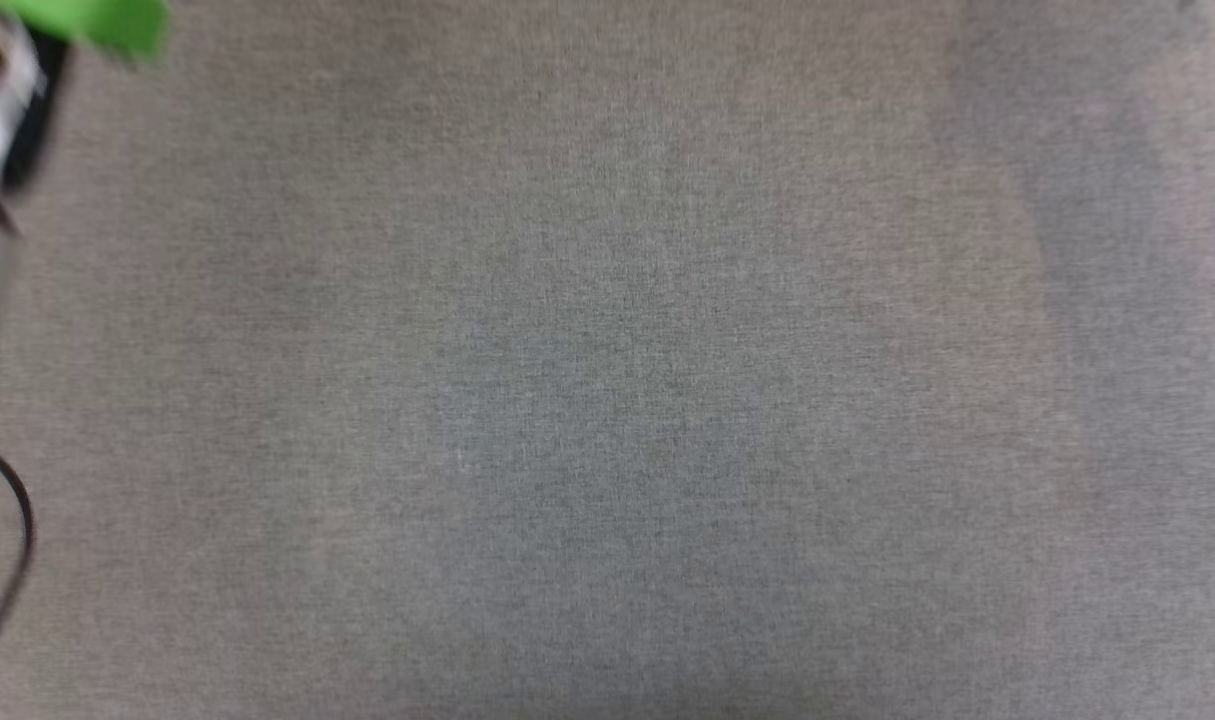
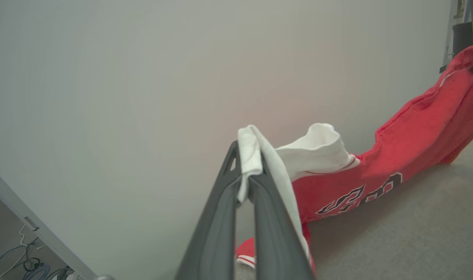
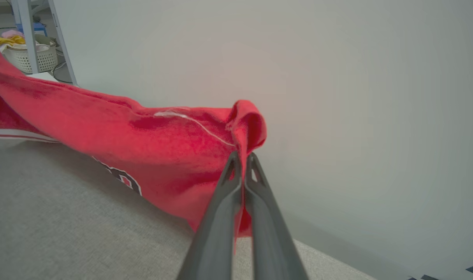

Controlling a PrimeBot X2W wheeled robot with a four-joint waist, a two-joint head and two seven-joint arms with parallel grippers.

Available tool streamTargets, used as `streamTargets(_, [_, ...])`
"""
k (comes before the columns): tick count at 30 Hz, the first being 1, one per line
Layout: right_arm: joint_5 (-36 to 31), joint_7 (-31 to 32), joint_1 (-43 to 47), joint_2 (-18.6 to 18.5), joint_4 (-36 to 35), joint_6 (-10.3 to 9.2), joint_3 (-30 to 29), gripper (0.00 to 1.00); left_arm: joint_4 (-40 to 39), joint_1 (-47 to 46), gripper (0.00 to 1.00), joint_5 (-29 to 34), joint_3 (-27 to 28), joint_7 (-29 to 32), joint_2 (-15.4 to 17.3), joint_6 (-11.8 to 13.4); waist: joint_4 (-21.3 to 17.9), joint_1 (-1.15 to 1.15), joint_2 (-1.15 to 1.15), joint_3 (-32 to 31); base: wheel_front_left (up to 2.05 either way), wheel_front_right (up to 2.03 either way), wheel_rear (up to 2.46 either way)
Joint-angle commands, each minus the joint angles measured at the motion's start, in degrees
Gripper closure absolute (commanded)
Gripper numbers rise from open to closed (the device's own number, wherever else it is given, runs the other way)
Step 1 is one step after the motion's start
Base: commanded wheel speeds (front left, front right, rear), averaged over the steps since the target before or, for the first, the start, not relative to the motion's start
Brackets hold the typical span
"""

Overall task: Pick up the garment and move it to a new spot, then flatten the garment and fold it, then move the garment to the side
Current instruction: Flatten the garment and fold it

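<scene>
Both arms are up with the garment [image 2: 415,128] slung between them! The left end effector [image 2: 246,163] is clamped tight on a fold of white sleeve [image 2: 318,151], and the right end effector [image 3: 243,157] is pinched shut on a red edge of the garment [image 3: 162,144]. The cloth stretches from one grip to the other, lifted above the grey bench [image 2: 396,241], its middle sagging low with the dark print [image 2: 361,196] facing down and out; whether the lowest fold brushes the surface I cannot tell. So the pick-up looks done and this reads as the carry to a new spot. Left to do, by my reckoning: lay it down, flatten it, fold it, and shift it aside.
</scene>
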Motion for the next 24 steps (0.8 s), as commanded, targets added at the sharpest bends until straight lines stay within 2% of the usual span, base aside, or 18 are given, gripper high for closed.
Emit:
streamTargets(1, [1.01, -0.24, 3.34, -0.84, -1.44, -0.04, 0.93, 1.00, -1.45, 4.36, 1.00, 0.97, 0.88, -0.33, -0.30, 0.43, 0.10, 0.00, 0.00, -4.94, 0.00, 0.00, 0.00])
streamTargets(8, [4.39, -0.42, 20.05, -5.56, -8.16, -0.04, 2.53, 1.00, -7.51, 25.12, 1.00, 3.58, 3.50, -0.33, -3.22, 1.08, 0.68, 0.00, 0.00, -11.90, 0.00, 0.00, 0.00])
streamTargets(16, [6.06, 1.36, 37.40, -9.39, -12.65, -0.04, 1.29, 1.00, -8.67, 42.52, 1.00, 6.40, 1.22, -0.33, -5.41, 0.54, 1.73, 0.00, 0.00, -18.92, 0.00, 0.00, 0.00])
streamTargets(24, [5.87, 2.12, 53.38, -10.21, -15.40, -0.04, -4.09, 1.00, -7.81, 55.90, 1.00, 6.48, -1.07, -0.33, -6.12, 0.43, 2.48, 0.00, 0.00, -24.34, 0.00, 0.00, 0.00])
